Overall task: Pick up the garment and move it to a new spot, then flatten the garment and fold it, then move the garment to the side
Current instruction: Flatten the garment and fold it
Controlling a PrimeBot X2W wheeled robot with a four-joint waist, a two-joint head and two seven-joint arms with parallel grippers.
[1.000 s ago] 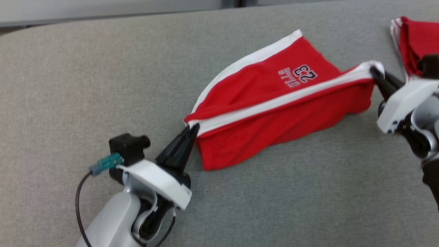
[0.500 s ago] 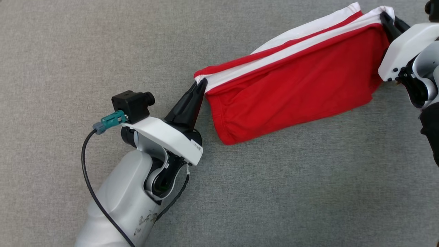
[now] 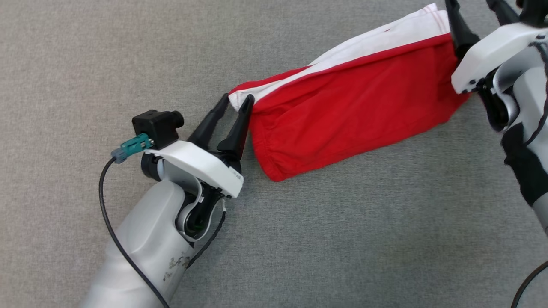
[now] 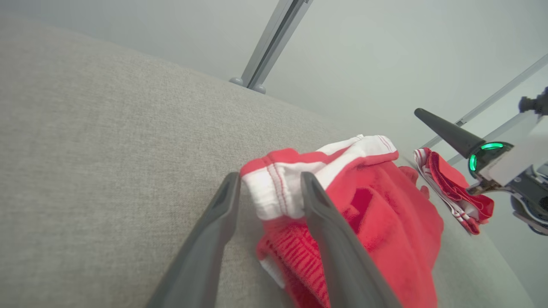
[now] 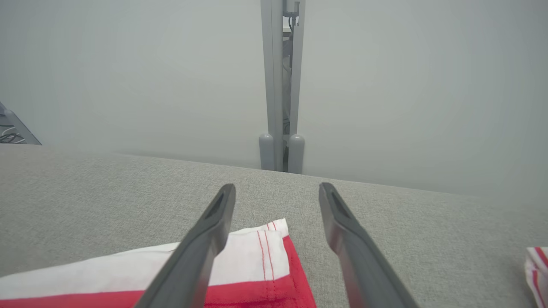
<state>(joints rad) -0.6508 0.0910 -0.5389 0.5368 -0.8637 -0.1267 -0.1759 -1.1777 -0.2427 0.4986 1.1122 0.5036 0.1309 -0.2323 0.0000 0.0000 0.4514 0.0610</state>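
The garment [image 3: 351, 107], red with a white band, lies folded lengthwise on the grey padded surface [image 3: 299, 239]. My left gripper [image 3: 235, 102] is open at its left end, and the white corner [image 4: 274, 192] sits loose between the fingers. In the left wrist view that gripper [image 4: 269, 179] straddles the corner without pinching it. My right gripper [image 3: 471, 6] is open at the garment's far right end, fingers spread above the cloth. In the right wrist view, the right gripper [image 5: 277, 188] hangs over the stitched white corner [image 5: 261, 252].
A second red and white garment [image 4: 449, 188] lies bunched beyond the right gripper, its edge [image 5: 537, 265] showing at the right. A pale wall with a grey post [image 5: 280, 85] stands behind the surface's far edge. A black cable [image 3: 107, 214] loops beside my left forearm.
Both grippers have opened and let go of the garment's corners. The stretched cloth has dropped and lies slack on the surface. The head camera tilted down between the earliest frame and the later ones.
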